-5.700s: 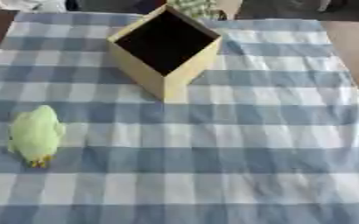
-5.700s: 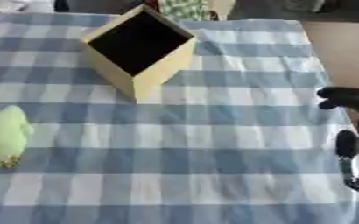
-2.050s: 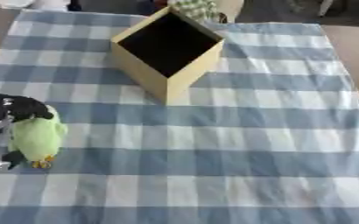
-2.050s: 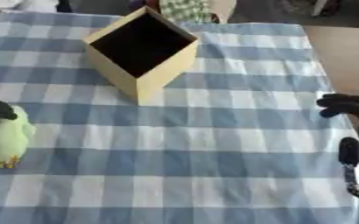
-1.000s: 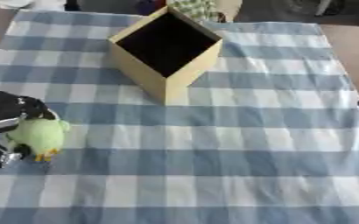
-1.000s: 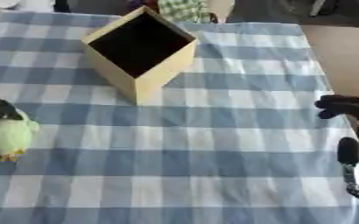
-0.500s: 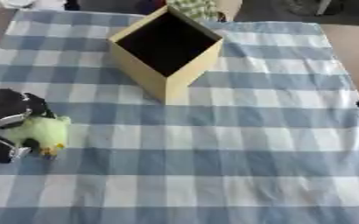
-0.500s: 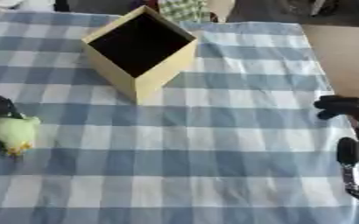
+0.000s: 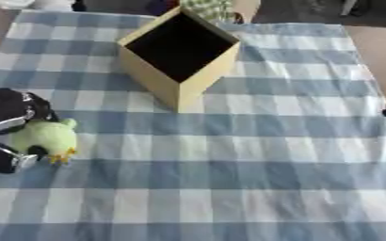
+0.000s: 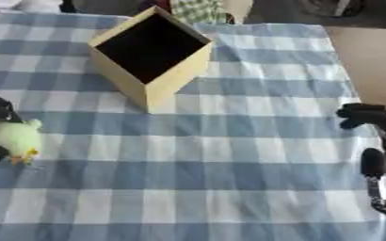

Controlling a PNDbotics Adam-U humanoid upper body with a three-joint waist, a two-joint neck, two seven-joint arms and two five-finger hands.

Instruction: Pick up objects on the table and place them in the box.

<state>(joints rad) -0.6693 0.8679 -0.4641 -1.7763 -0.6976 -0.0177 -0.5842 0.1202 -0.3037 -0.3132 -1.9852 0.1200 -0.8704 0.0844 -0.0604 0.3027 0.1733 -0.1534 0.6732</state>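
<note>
A light green plush toy (image 9: 48, 138) with small orange feet sits at the left edge of the checked tablecloth. My left hand (image 9: 7, 129) is curled round it from the left, black fingers above and below the toy. An open tan cardboard box (image 9: 180, 49) stands at the back middle, its dark inside showing nothing. My right hand (image 10: 369, 115) hangs at the right edge of the table, fingers curled, holding nothing.
A blue and white checked cloth (image 9: 229, 179) covers the table. Something green-checked (image 9: 206, 8) stands just behind the box. My right hand shows at the right edge in the right eye view.
My left hand came in from the left and closed round the green toy. The toy has turned and shifted slightly to the right. The right hand stayed in place.
</note>
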